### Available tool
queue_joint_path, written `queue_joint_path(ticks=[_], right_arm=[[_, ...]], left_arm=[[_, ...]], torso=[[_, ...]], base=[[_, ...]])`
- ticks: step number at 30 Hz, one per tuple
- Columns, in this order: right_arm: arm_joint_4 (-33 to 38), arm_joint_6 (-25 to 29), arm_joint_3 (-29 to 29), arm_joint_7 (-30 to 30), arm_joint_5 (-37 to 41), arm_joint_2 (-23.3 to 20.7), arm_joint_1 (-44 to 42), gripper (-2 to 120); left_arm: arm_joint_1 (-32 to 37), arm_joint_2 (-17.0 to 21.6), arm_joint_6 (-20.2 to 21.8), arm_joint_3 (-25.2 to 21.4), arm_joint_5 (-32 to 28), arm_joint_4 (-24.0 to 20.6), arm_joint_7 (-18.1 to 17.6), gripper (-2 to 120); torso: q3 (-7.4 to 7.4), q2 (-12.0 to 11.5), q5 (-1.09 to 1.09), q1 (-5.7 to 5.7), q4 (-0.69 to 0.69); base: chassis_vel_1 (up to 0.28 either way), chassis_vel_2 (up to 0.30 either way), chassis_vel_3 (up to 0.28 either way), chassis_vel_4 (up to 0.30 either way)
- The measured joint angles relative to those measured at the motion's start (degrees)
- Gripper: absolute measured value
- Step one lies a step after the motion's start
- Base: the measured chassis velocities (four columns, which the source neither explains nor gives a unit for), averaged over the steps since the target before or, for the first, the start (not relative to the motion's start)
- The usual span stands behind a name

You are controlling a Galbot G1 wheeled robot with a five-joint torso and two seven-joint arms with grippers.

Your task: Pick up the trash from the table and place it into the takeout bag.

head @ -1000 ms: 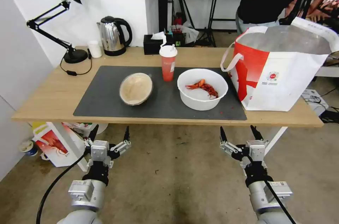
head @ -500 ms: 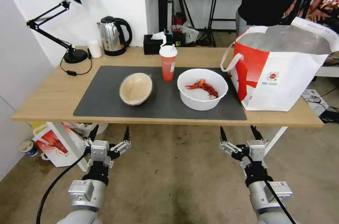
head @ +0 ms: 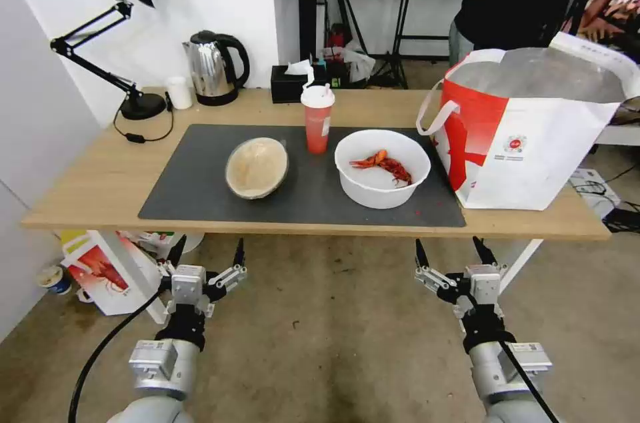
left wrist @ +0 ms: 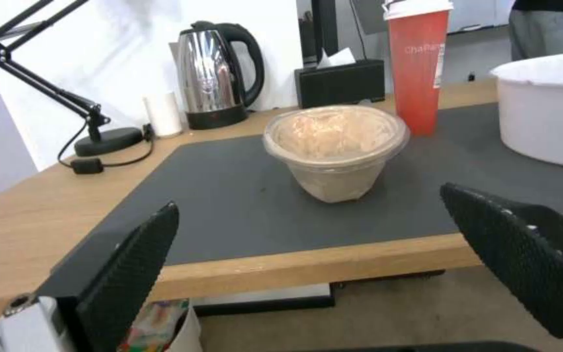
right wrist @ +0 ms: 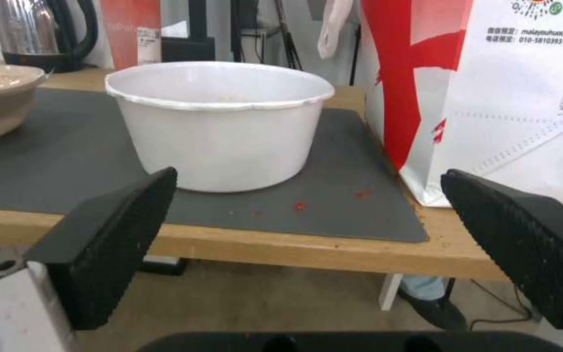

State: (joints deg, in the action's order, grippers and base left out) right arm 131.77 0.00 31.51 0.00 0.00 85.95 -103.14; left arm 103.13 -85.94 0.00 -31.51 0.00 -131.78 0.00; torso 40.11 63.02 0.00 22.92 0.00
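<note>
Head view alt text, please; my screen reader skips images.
Both open grippers, left gripper and right gripper, hang before the table. On its mat stand a beige bowl, a red cup and a white bowl of crayfish shells; the takeout bag stands open at the right.

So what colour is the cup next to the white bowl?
Red, with a white lid; the cup shows best in the left wrist view.

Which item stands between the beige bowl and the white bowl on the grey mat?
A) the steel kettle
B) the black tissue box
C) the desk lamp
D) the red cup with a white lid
D: in the head view the red cup stands on the mat, between the beige bowl and the white bowl, slightly behind them.
</note>
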Motion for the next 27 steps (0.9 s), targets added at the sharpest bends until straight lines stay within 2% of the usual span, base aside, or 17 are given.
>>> queue_joint_path(ticks=[27], right_arm=[[0.00,0.00,0.00,0.00,0.00,0.00,0.00,100]], left_arm=[[0.00,0.00,0.00,0.00,0.00,0.00,0.00,100]], torso=[[0.00,0.00,0.00,0.00,0.00]], base=[[0.000,0.000,0.000,0.000]])
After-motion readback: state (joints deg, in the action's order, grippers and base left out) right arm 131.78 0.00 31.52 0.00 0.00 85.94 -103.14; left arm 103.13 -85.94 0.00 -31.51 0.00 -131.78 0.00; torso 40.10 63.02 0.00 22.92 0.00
